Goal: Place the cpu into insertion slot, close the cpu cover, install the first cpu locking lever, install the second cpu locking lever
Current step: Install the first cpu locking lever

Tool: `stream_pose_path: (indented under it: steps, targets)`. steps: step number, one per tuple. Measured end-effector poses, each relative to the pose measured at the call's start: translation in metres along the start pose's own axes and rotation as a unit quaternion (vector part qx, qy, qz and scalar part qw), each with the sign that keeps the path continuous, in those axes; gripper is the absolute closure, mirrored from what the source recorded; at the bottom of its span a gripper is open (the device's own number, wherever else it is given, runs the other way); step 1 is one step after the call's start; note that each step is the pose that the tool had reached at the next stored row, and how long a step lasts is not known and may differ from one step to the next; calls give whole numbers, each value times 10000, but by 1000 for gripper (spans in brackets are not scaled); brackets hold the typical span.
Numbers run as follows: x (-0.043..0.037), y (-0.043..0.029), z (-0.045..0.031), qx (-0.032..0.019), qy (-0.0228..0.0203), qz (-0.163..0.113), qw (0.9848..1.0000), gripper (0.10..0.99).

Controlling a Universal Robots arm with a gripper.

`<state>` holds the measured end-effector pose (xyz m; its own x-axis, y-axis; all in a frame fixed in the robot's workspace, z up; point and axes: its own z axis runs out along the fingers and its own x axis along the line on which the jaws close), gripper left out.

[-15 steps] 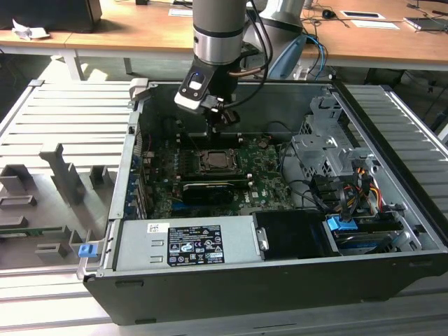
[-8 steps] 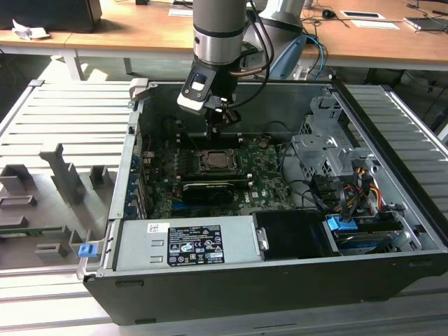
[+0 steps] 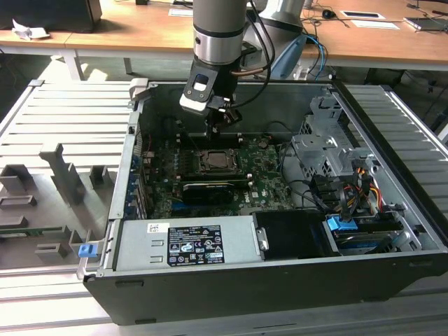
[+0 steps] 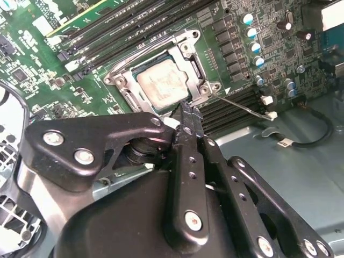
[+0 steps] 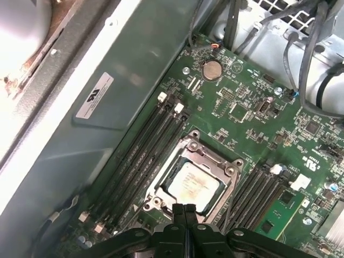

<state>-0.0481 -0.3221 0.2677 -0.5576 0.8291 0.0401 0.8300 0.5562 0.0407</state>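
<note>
Pinched claw (image 5: pixel 185 209) just beside cpu cover (image 5: pixel 215 153) rim, cpu (image 5: pixel 194 183) close beyond

The cpu (image 5: pixel 196 185) lies in the slot (image 5: pixel 171 173) on the board (image 5: pixel 242 107), with the cover (image 5: pixel 212 158) down around its edges and memory slots (image 5: pixel 145 145) on two opposite sides. The gripper (image 5: pixel 185 210) hangs over one edge of the slot. In the exterior view, a card (image 3: pixel 208 189) lies before the slot, the power supply (image 3: pixel 185 245) before that, and the drive cage (image 3: pixel 329 150) at the exterior view's right.
</note>
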Motion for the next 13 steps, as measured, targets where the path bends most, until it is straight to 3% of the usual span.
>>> stream_pose_path:
  steps: [13]
  targets:
    - [0,0,0,13,13,-312,9995,980]
